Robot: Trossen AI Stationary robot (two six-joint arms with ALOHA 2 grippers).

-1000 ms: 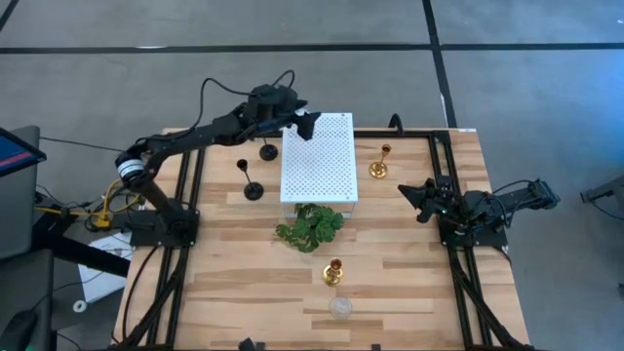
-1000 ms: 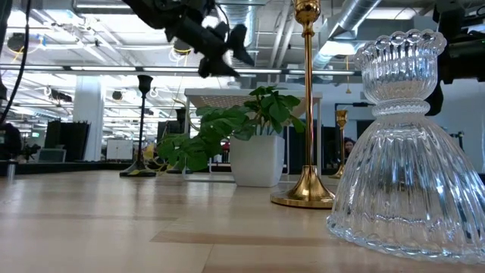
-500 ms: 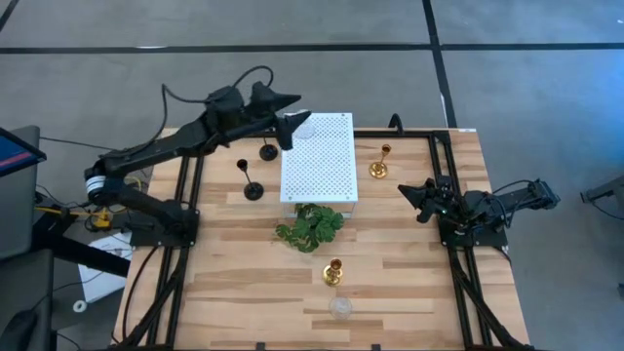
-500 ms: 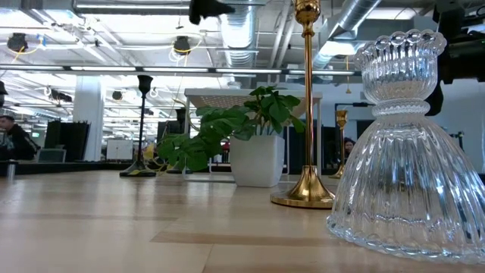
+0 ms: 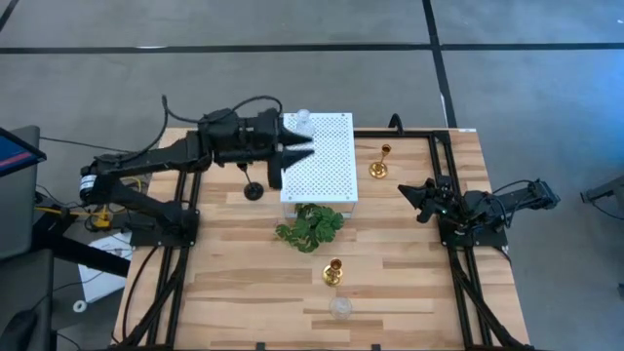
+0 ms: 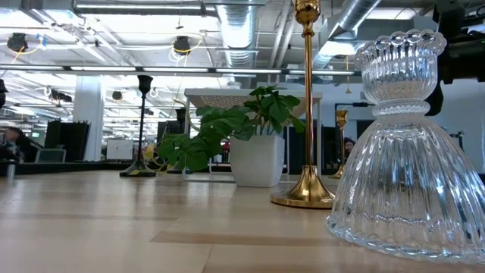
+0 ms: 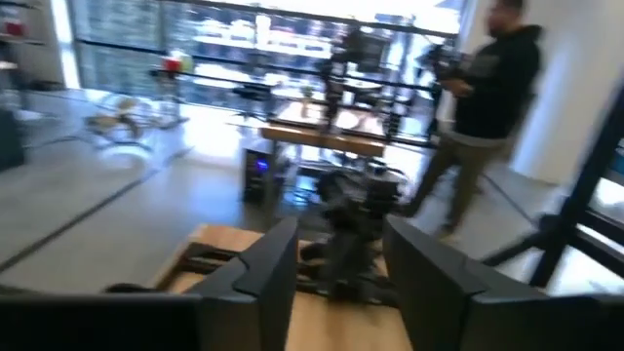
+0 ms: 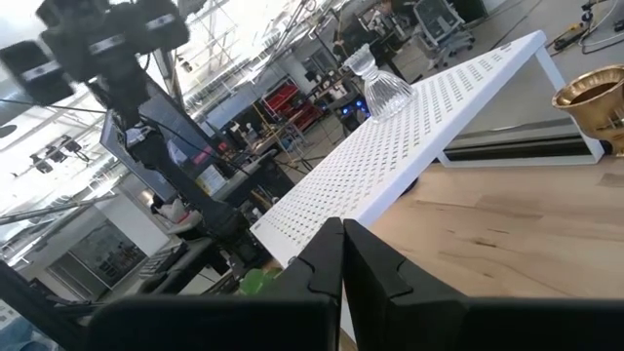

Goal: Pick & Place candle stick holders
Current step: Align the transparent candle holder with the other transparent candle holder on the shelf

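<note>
One clear glass candle stick holder (image 5: pixel 303 119) stands at the far left corner of the white perforated shelf (image 5: pixel 322 166). The left gripper (image 5: pixel 297 153), fingers parted and empty, hangs above the shelf's left edge near the black holder (image 5: pixel 253 189). To lift that one cleanly, I'd descend squarely over its thin stem before closing, while the right gripper (image 5: pixel 408 193) waits pinched shut at the right.

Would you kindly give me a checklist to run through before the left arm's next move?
1. Left gripper empty, fingers apart: ok.
2. Clear glass holder upright on the white perforated shelf: ok.
3. Black holder upright beside the shelf: ok.
4. Second black holder: possibly hidden under the left arm, cannot tell.
5. Right gripper shut, parked on the table's right side, clear of the shelf: ok.
</note>
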